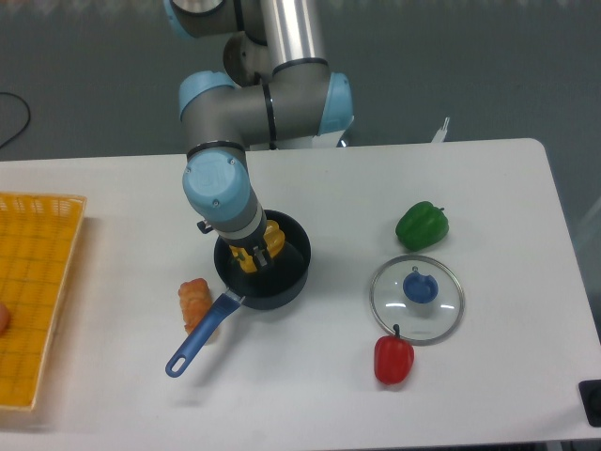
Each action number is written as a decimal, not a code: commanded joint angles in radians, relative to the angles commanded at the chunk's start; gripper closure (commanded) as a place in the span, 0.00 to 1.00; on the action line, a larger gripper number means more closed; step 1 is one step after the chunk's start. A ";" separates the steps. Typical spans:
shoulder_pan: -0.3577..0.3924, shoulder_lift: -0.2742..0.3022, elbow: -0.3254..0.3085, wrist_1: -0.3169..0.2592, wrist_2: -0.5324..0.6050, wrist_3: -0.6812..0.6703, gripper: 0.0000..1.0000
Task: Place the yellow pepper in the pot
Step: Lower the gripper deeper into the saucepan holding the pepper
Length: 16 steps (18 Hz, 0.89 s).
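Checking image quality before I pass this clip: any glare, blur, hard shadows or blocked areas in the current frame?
Fixed camera: lighting even, shadows soft beneath the red pepper and the pot handle. Mild sheen on the glass lid and green pepper, nothing washed out. Focus is sharp overall. The arm's wrist blocks most of the gripper, so only a part of the yellow pepper shows inside the pot.

I see the pot mid-tabletop, yellow pepper inside it under the pincer. Lid lies to its right, one pepper behind the lid, another before it. Basket far left.
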 joint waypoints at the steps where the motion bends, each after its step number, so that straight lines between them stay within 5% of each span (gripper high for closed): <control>1: 0.000 -0.006 -0.002 0.000 0.006 0.002 0.52; 16: -0.026 -0.028 -0.026 0.031 0.061 -0.032 0.48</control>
